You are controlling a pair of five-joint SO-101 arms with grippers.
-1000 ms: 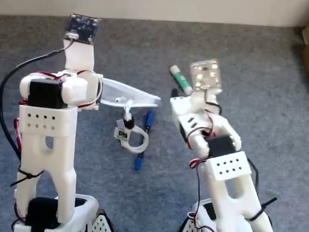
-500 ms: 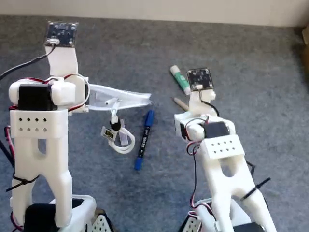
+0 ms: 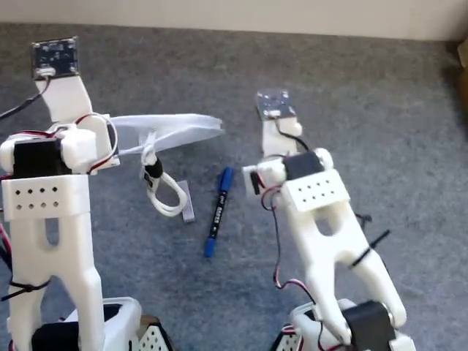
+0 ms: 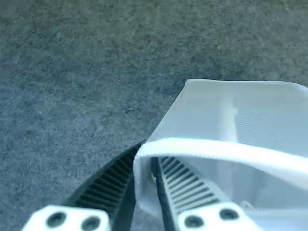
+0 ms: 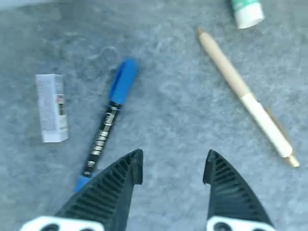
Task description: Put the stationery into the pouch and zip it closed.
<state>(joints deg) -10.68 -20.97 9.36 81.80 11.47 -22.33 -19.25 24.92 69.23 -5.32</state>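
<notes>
My left gripper (image 4: 147, 156) is pinched on the pouch (image 3: 172, 128) rim. The pouch is held up, long axis toward my right arm. My right gripper (image 5: 173, 156) is spread wide and empty over the carpet (image 3: 380, 110). The blue marker (image 3: 218, 212) lies between the arms, cap away from the bases. The right wrist view adds a beige pen (image 5: 245, 103) and a glue stick (image 5: 246, 10) end.

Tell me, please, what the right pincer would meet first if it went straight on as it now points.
Most likely bare carpet: the open right pincer aims between the blue marker and the beige pen, in line with neither, though depth is unclear.
</notes>
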